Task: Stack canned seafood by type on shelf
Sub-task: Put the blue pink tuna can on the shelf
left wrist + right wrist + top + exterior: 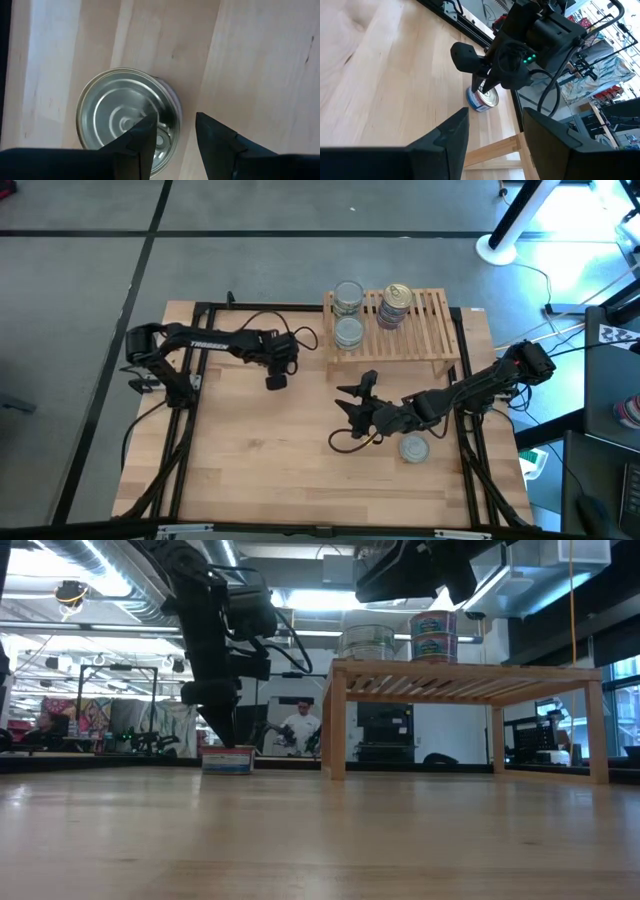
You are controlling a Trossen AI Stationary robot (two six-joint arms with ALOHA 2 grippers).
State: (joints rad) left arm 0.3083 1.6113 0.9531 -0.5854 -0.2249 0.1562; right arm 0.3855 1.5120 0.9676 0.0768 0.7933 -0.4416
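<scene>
Left pincer (174, 131) part-open astride rim of silver-top, blue-label can (125, 115) on table.

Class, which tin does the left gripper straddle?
The silver-topped tin on the bare tabletop under the left gripper: one finger over its lid, one outside its rim. Other tins sit on the shelf or near the right arm.

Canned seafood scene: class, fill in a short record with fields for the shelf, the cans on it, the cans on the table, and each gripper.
shelf: light-wood slatted rack at the table's far edge
cans on shelf: two clear-topped cans side by side, one taller stack
table cans: one under the left gripper, one beside the right arm
left gripper: open, one finger over the can's rim
right gripper: open, empty, above the table
</scene>
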